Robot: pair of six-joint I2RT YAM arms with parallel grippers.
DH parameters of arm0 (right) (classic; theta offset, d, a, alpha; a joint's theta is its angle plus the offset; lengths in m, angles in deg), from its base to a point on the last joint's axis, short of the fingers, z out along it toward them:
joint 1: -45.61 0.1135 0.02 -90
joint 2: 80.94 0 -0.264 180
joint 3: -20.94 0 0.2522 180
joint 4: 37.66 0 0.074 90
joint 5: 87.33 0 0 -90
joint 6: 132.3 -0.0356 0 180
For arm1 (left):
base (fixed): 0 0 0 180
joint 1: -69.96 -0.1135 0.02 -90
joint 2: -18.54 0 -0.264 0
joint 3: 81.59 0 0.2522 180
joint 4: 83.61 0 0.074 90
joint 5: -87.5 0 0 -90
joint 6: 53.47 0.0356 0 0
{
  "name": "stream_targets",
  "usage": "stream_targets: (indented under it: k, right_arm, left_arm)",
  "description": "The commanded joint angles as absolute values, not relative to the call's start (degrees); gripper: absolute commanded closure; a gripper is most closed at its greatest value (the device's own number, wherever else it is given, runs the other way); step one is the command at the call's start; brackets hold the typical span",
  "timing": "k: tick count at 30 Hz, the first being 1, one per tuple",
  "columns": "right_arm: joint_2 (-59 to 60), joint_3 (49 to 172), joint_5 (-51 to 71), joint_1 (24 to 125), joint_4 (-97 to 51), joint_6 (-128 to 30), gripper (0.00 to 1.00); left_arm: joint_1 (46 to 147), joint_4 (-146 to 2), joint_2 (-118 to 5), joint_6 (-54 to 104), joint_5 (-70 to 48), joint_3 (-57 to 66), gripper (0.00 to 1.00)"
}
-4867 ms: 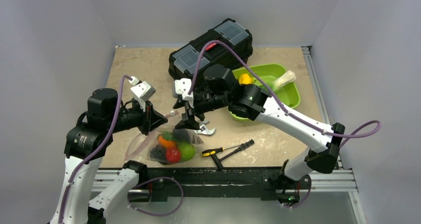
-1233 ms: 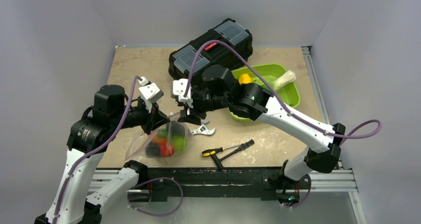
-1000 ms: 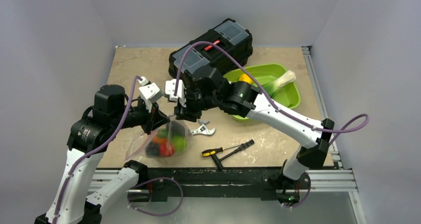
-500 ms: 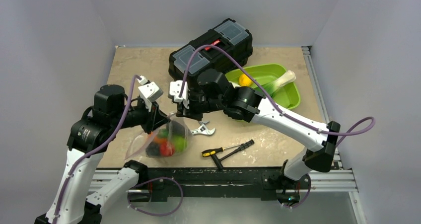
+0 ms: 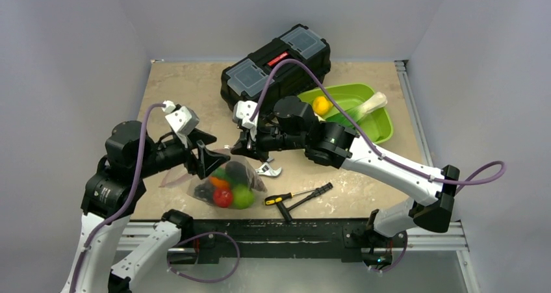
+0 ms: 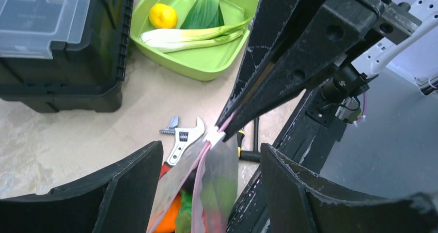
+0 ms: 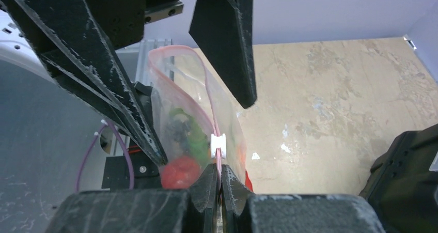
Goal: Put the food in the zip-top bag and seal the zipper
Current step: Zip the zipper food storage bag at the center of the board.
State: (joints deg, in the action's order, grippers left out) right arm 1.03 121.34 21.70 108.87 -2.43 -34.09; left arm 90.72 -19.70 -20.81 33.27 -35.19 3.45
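Observation:
The clear zip-top bag (image 5: 229,184) hangs by its mouth near the table's front edge. Inside it is the food: a red fruit (image 5: 223,198), a green apple (image 5: 243,196), an orange piece (image 5: 219,183) and black grapes (image 5: 238,173). My right gripper (image 7: 220,173) is shut on the pink zipper (image 7: 212,110), just below its white slider (image 7: 218,144). In the top view the right gripper (image 5: 246,151) sits at the bag's top right corner. My left gripper (image 6: 209,151) is open, its fingers on either side of the bag's mouth (image 6: 205,167), which gapes beyond the slider (image 6: 214,136).
A black toolbox (image 5: 276,69) stands at the back. To its right, a lime-green tray (image 5: 383,128) holds a yellow fruit (image 5: 320,104) and a leek (image 5: 368,103). A wrench (image 5: 268,170) and screwdrivers (image 5: 300,195) lie just right of the bag.
My left gripper opened and let go of the bag. The right gripper shut on the zipper strip. The bag sagged lower and shifted right.

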Motion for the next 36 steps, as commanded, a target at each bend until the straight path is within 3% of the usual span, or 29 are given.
stream_targets:
  k: [1,5,16,22,28,36]
  right_arm:
    - [-0.41,121.13,24.15,108.89,-8.81,-36.76,1.00]
    - [0.26,121.78,24.46,108.92,-8.27,-37.10,1.00]
    - [0.71,121.43,22.93,108.90,-9.61,-38.50,1.00]
    - [-0.20,115.89,16.13,108.89,-17.30,-46.77,1.00]
    - [-1.85,107.95,5.48,107.89,-25.45,-57.18,1.00]
    - [-6.15,98.32,11.86,95.83,-34.57,-66.24,1.00]
  left_arm:
    - [90.97,-26.96,-22.15,31.14,-38.52,1.84,0.33]
    - [90.93,-29.42,-21.98,31.26,-39.06,0.35,0.41]
    - [90.96,-28.65,-20.41,32.80,-38.86,-1.34,0.84]
    - [90.97,-26.35,-20.00,32.23,-33.59,-1.03,0.96]
    - [90.97,-19.89,-21.23,29.79,-27.10,1.20,0.97]
    - [90.97,-12.80,-19.75,30.45,-24.69,2.05,0.98]
